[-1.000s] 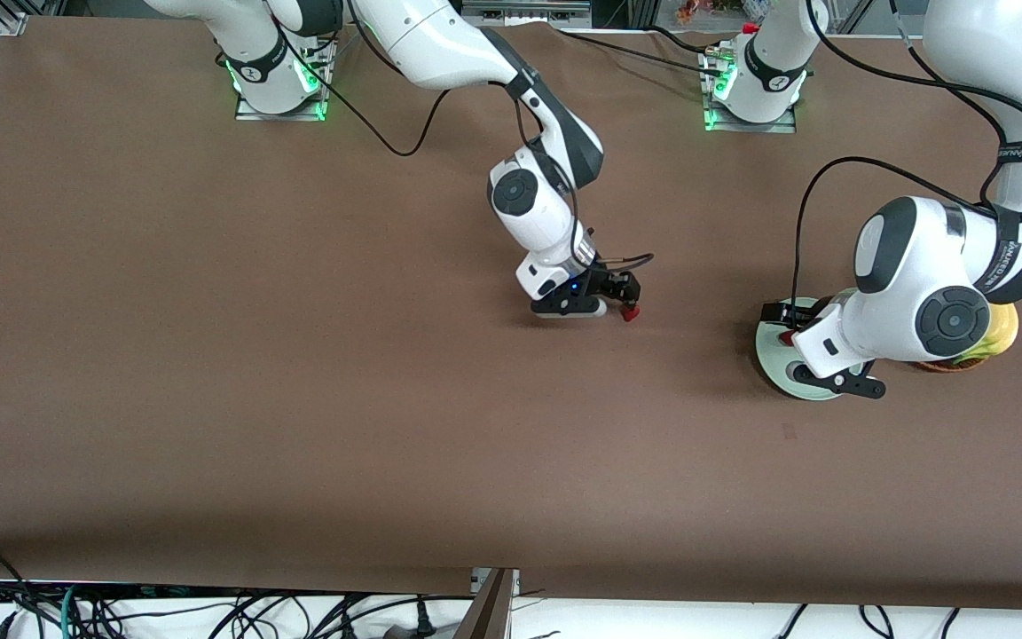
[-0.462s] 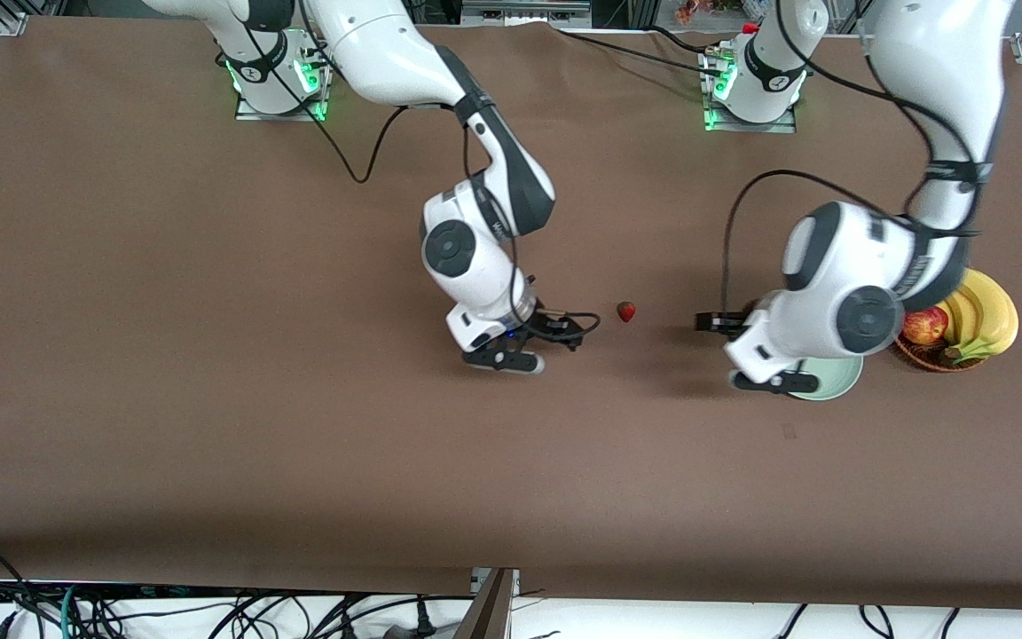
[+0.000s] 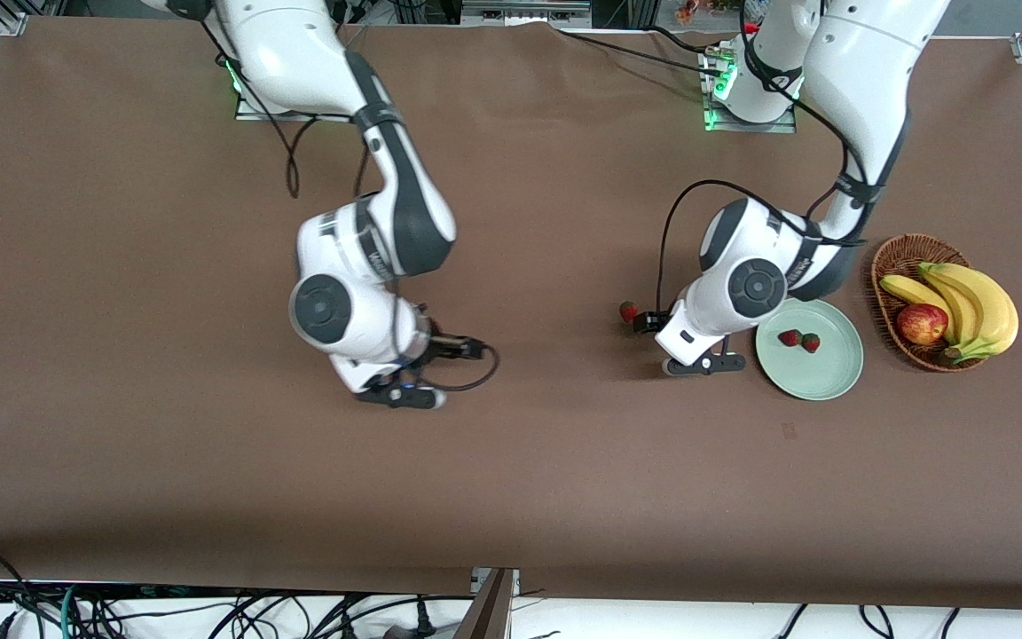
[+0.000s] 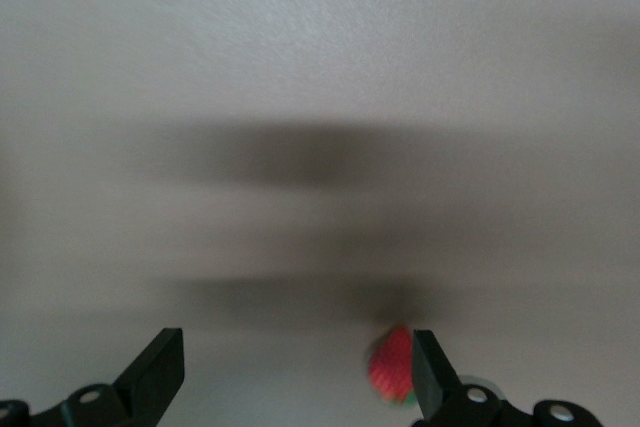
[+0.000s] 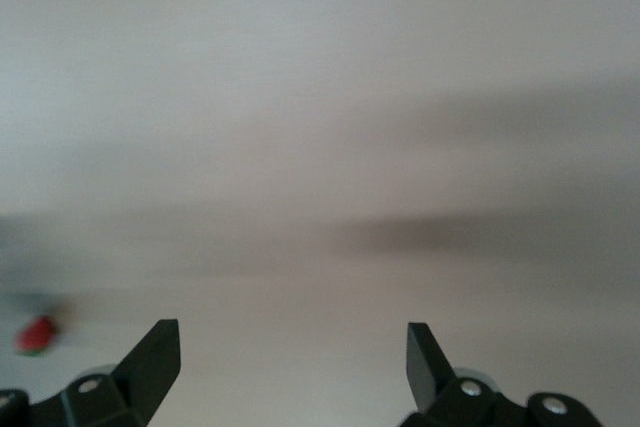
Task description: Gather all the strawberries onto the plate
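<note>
Fingers (image 4: 160,372) spread beside lone strawberry (image 3: 628,311).

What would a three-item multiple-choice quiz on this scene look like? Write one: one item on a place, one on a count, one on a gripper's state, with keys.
1. Where is the strawberry that is not on the plate?
A. In the wicker basket
B. On the table beside the left gripper
C. Between the right gripper's fingers

2. How many strawberries lie on the plate?
A. None
B. Two
C. Three

3. How is the right gripper?
A. Open and empty
B. Shut on a strawberry
C. Shut on the apple

Answers:
1 B: the loose strawberry lies on the table next to the left gripper.
2 B: two strawberries sit on the mint-green plate.
3 A: the right wrist view shows the right gripper with its fingers spread and nothing between them.
</note>
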Robot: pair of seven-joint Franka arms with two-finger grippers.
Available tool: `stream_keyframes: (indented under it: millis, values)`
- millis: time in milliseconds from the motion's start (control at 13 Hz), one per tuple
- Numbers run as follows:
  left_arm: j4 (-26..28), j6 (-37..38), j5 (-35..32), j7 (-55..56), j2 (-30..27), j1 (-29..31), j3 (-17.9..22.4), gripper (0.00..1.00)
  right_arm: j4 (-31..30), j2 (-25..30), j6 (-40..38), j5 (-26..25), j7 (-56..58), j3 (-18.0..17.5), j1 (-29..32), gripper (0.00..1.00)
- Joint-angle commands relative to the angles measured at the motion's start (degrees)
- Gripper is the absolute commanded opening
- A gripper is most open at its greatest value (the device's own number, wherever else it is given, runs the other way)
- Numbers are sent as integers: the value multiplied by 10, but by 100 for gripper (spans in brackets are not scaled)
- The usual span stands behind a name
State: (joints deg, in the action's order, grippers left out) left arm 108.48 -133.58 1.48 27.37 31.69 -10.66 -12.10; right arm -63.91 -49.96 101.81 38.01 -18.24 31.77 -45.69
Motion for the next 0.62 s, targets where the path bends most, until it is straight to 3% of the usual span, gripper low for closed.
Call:
stream_keyframes:
  millis: [0,154,308,462,538]
  values:
    - [38,-54,11,51,-1,-32,4,100,-63,63,-20,-102,21,-67,54,100]
    - [38,-65,11,112,5,-56,2,100,-128,127,-20,-211,22,-127,106,100]
    - [39,-65,11,122,6,-64,2,100,-178,193,-22,-328,63,-214,188,100]
    - [43,-66,5,117,6,-65,2,82,-219,248,-31,-357,100,-233,238,100]
    - [43,-66,5,115,7,-64,2,81,-222,267,-53,-358,116,-233,255,100]
